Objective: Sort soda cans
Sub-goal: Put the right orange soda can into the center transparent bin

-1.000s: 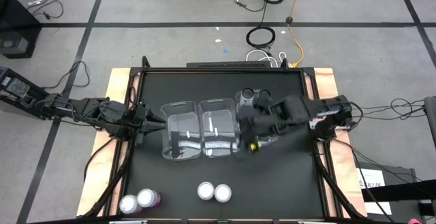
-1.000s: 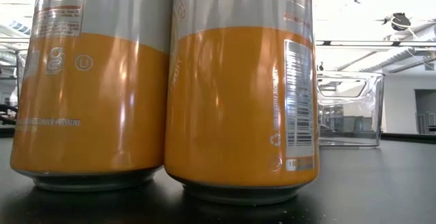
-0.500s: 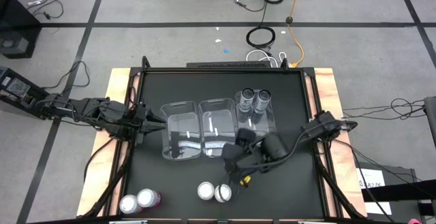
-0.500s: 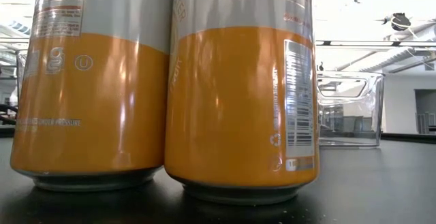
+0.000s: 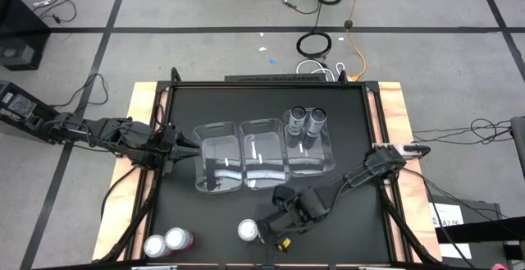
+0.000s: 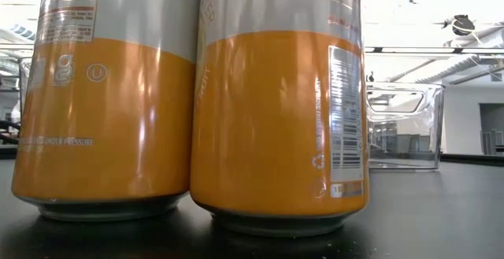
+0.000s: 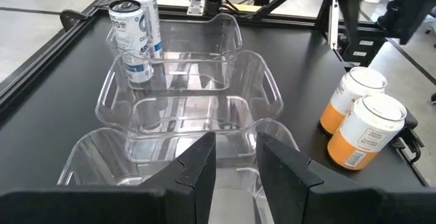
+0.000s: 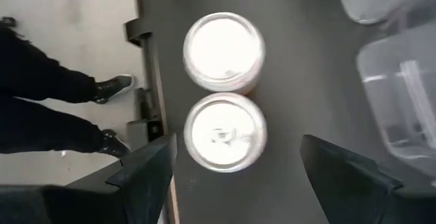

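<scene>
The right arm reaches low across the black counter (image 5: 344, 106) toward its near edge, elbow bent, with its tool (image 5: 268, 231) poised over the pair of orange cans (image 5: 248, 231). In the right wrist view the two dark fingers (image 8: 146, 166) stand wide apart, released, straddling the nearer can top (image 8: 224, 131) from above without touching it; the second orange can (image 8: 224, 50) stands touching the first. A person's dark trouser leg and shoe (image 8: 109, 88) show on the floor beyond the counter edge.

The left arm lies stretched at the counter's left side, its tool (image 5: 182, 148) level with the bins. Its fingers (image 7: 194, 173) are parted, holding nothing, just before the rim of the nearest bin (image 7: 88, 163).

The cans are smooth metal cylinders with silver tops; the orange ones (image 6: 276, 117) have glossy bodies, orange below and silver above, with a barcode panel. Three clear, rounded, rectangular plastic bins sit side by side at mid-counter. The left bin (image 5: 216, 165) and the middle bin (image 5: 262, 162) hold no cans. The right bin (image 5: 321, 160) holds the two grey cans (image 5: 306, 121), upright and side by side at its far end. The two pink cans (image 5: 168, 241) stand together at the counter's near left corner.
</scene>
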Available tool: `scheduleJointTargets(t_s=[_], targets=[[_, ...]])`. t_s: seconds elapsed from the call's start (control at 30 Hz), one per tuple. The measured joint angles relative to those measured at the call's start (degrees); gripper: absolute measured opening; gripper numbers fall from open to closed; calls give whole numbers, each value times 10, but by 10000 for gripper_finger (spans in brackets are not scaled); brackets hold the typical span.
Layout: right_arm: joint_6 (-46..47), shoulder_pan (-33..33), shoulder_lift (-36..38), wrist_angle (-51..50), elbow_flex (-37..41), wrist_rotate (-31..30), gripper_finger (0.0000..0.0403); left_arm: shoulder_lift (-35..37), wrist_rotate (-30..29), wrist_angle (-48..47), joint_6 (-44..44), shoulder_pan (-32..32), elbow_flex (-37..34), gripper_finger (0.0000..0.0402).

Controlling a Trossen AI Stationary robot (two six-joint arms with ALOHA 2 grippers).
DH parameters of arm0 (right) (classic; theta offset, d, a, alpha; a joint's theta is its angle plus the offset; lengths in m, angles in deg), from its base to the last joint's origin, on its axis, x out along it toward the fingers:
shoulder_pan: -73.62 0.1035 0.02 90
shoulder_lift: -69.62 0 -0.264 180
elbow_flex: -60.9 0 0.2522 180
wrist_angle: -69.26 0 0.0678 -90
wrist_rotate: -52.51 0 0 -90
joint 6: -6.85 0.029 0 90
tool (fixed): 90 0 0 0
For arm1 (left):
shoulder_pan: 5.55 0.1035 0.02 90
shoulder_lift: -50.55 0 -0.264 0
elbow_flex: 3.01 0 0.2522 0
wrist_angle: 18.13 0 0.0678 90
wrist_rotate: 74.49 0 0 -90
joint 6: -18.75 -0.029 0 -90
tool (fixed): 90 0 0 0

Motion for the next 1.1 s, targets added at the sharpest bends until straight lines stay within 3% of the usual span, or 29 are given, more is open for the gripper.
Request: scheduleJointTargets(t_s=[1.1], targets=[[-13,11,-94,17,-2,-2,306,0,0,-4,0,0,0,116]])
